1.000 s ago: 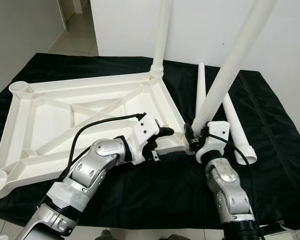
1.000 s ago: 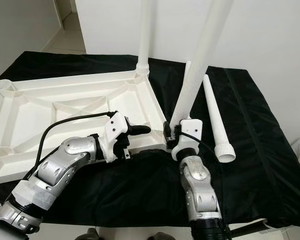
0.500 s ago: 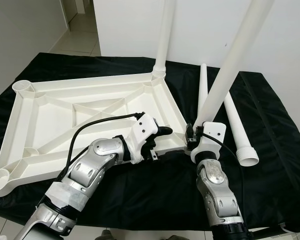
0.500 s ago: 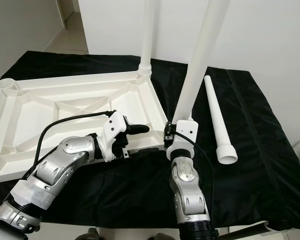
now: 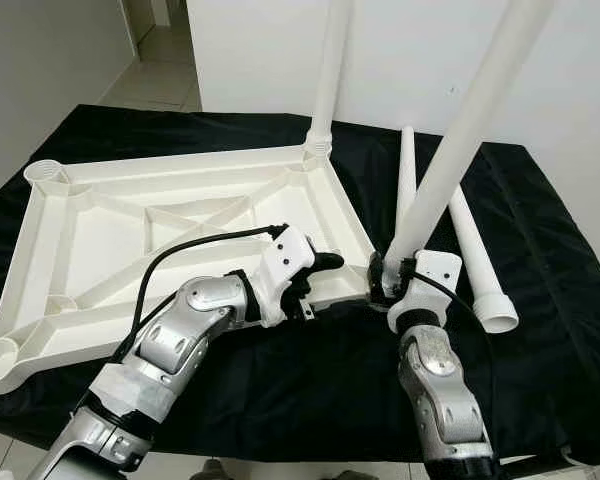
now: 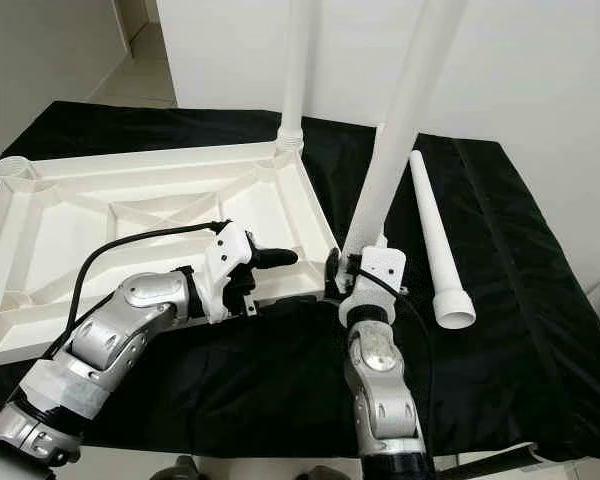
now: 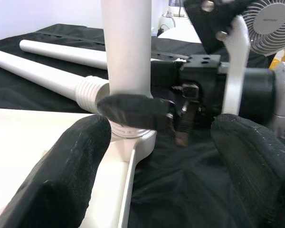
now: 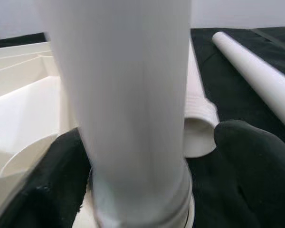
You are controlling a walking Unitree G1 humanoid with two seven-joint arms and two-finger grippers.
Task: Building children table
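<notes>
Left eye view shows an upturned white table top [image 5: 180, 225] lying on a black cloth [image 5: 540, 330] that covers the tabletop. One white leg [image 5: 328, 70] stands upright in the far corner socket. A second leg [image 5: 460, 140] rises tilted from the near right corner, and the right end effector [image 5: 387, 283] is open around its lower end, just above the socket. The right wrist view has this leg between the two black fingers [image 8: 249, 161], with a clear gap between it and the right finger. The left end effector [image 5: 315, 275] rests at the near rim of the table top, just beside that corner, its fingers spread wide and grasping nothing. Two loose legs [image 5: 470, 255] lie on the cloth beyond the right arm, well apart from the table top's empty left sockets
</notes>
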